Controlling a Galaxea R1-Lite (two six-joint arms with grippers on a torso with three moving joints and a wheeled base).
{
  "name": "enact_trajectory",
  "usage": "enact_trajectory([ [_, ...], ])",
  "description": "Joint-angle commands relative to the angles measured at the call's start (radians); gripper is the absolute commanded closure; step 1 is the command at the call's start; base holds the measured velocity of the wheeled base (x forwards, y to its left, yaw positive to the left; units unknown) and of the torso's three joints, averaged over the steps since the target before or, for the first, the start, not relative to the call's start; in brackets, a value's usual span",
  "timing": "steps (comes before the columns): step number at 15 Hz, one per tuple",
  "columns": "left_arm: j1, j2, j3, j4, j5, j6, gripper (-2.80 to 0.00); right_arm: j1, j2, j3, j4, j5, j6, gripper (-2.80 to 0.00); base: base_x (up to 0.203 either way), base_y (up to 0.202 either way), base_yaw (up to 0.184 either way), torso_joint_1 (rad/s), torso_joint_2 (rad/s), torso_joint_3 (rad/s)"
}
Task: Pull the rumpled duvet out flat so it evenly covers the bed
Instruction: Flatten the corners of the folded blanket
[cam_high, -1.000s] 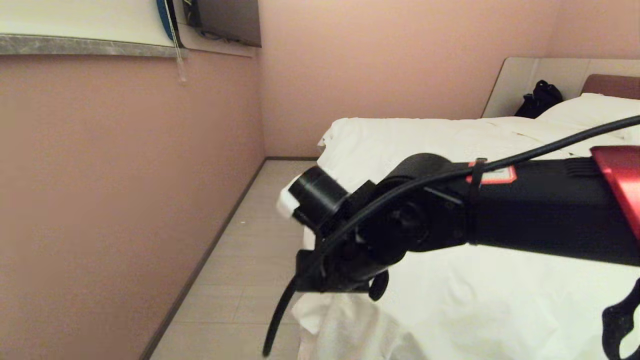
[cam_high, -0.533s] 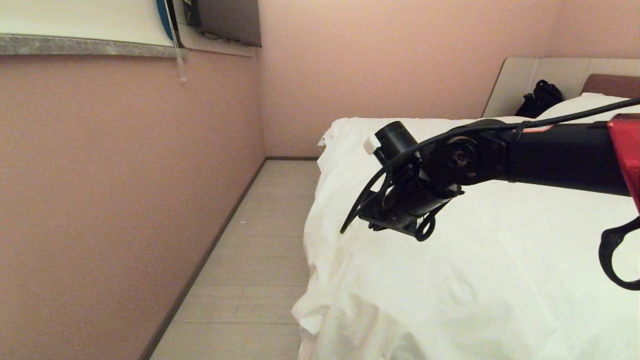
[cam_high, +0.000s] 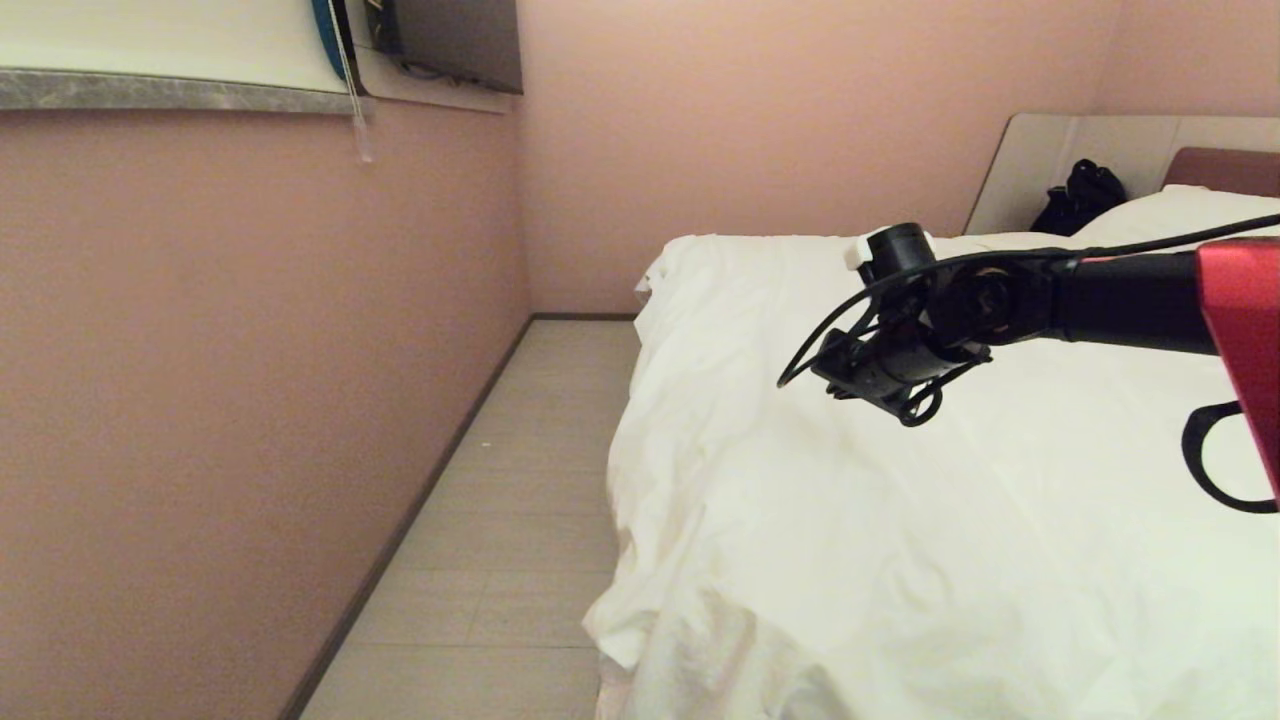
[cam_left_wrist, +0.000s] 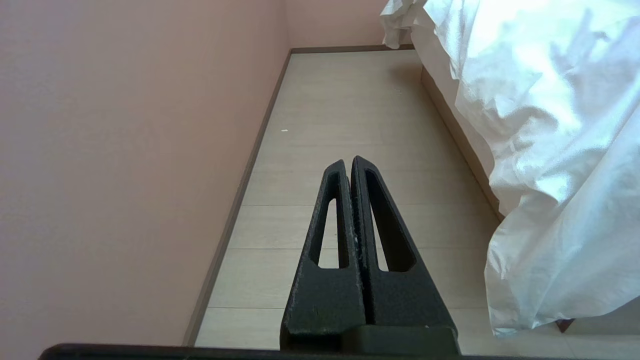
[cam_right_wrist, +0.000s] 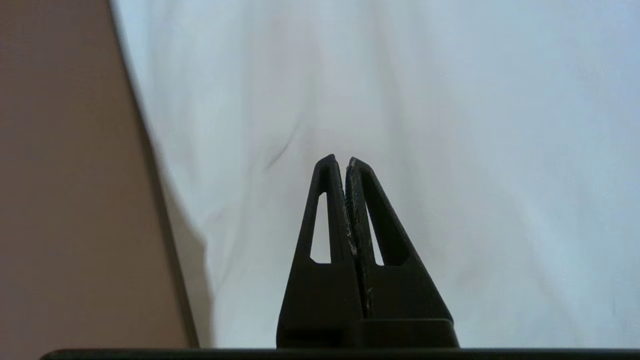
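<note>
**Head view: right arm held above the spread duvet, both pincers closed and empty**

Head view shows you, nearest, the white duvet (cam_high: 900, 560) hanging over the near left corner of the bed (cam_high: 1040, 160) in soft, crumpled folds. From there it spreads across the mattress, mostly smooth with shallow creases. Beside the bed on your left runs a strip of pale plank floor (cam_high: 500, 520), bounded by a pink wall (cam_high: 250, 400).

Your right arm reaches in from the right edge, black with a red section, and ends above the middle of the duvet. Its right gripper (cam_right_wrist: 346, 162) points at the white fabric; in the right wrist view the two black fingers are pressed together with nothing between them.

Your left gripper (cam_left_wrist: 348, 162) is outside the head view. Its wrist view shows it low beside the bed, pointing along the floor, fingers closed tight and empty, with the duvet's edge draping down nearby.

Further back, a white pillow (cam_high: 1180, 215) lies by the beige headboard, and a black bag (cam_high: 1080, 195) sits just beside it.
</note>
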Motion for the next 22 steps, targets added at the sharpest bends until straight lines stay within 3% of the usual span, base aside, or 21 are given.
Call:
enact_trajectory([
  [1,0.000,0.000,0.000,-0.001,-0.001,0.001,0.00,-0.008,0.084,0.004,-0.037,0.002,0.004,0.00,0.000,0.000,0.000,0.000,0.00,0.000],
  [7,0.000,0.000,0.000,-0.001,-0.001,0.001,0.00,0.159,0.163,0.027,-0.022,0.063,0.013,0.00,0.000,0.000,0.000,0.000,0.00,0.000],
  [11,0.000,0.000,0.000,-0.001,-0.001,0.001,0.00,0.286,0.165,0.039,0.080,0.134,0.040,0.00,0.000,0.000,0.000,0.000,0.00,0.000],
  [22,0.000,0.000,0.000,-0.001,-0.001,0.001,0.00,0.354,0.130,0.088,0.127,0.226,0.074,0.00,0.000,0.000,0.000,0.000,0.00,0.000],
])
